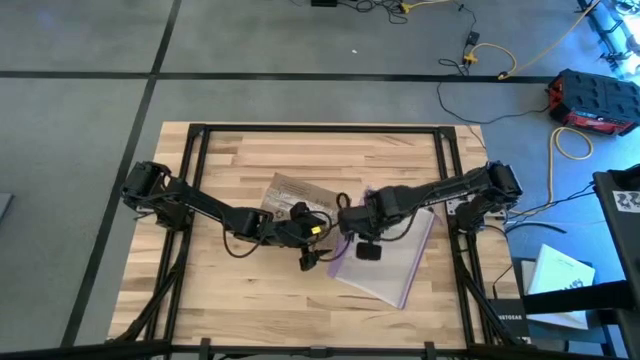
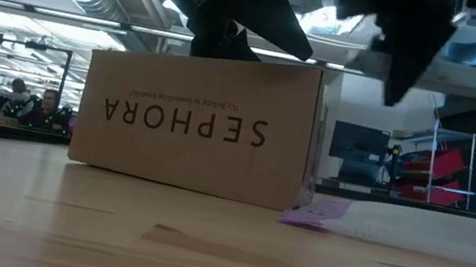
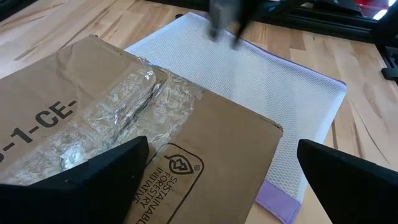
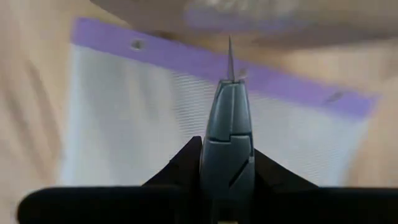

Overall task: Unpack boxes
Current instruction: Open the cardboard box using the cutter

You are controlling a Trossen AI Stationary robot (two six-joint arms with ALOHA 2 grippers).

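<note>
From above, a plain brown cardboard box (image 1: 288, 196) lies near the middle of the pale wooden slatted table (image 1: 210, 160), with a white mesh bag with a purple edge (image 1: 395, 262) just to its right. The left gripper (image 1: 310, 238) reaches in over the box's near right corner, and the right gripper (image 1: 352, 218) sits close beside it, between box and bag. At table height the box (image 2: 201, 117) stands on the tabletop (image 2: 103, 228) with black "SEPHORA" lettering upside down on its facing side, the purple edge of the bag (image 2: 317, 211) touching its lower right corner; dark arm parts hang blurred above. The left wrist camera looks down on the box's top (image 3: 211, 155), crossed by crinkled clear tape (image 3: 118, 118), with the bag (image 3: 273, 93) beyond; this claw's two dark fingers (image 3: 106, 180) are spread wide apart and hold nothing. The right wrist camera shows its fingers (image 4: 180, 165) closed tight around a small grey knife-like tool (image 4: 227, 155), whose thin blade points toward the bag's purple strip (image 4: 186, 59).
</note>
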